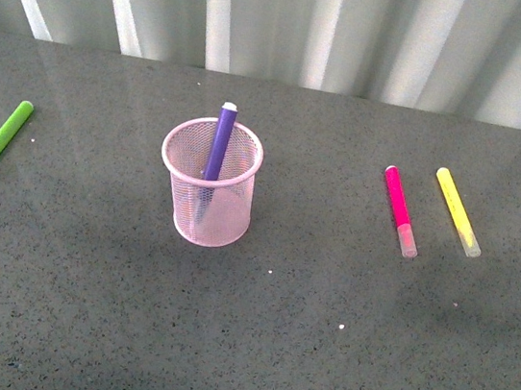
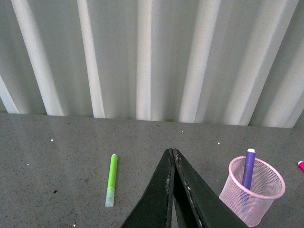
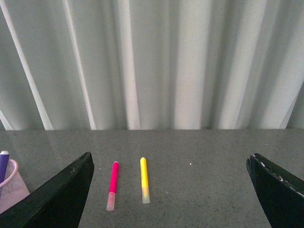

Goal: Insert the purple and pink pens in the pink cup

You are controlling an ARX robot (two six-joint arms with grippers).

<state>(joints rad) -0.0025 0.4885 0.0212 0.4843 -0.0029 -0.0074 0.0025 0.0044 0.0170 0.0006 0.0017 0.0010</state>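
While the deep purple marker pen (image 1: 222,136) stands inside the light pink wire-mesh cylindrical cup (image 1: 224,211), leaning against the far side of the rolled rim with its white end above it, the magenta pink marker pen (image 1: 398,203) lies flat on the dark grey speckled tabletop (image 1: 270,332), well to the cup's right. The cup stands upright near the middle of the tabletop, and the purple pen is the only item seen in it. The pink pen's translucent cap points toward the robot. A yellow marker pen (image 1: 457,211) lies just beside it on the right, apart from it and not touching. A lime green marker pen (image 1: 1,139) lies well to the cup's left, with its clear cap also toward the robot. A pale corrugated panel (image 1: 361,35) closes the far edge.

In the left wrist view, the left pincer (image 2: 172,152) has its black fingers pressed together with nothing between them. In the right wrist view, the right pincer (image 3: 171,159) is spread wide and empty, and the pink and yellow pens appear between its fingers, farther off on the tabletop.
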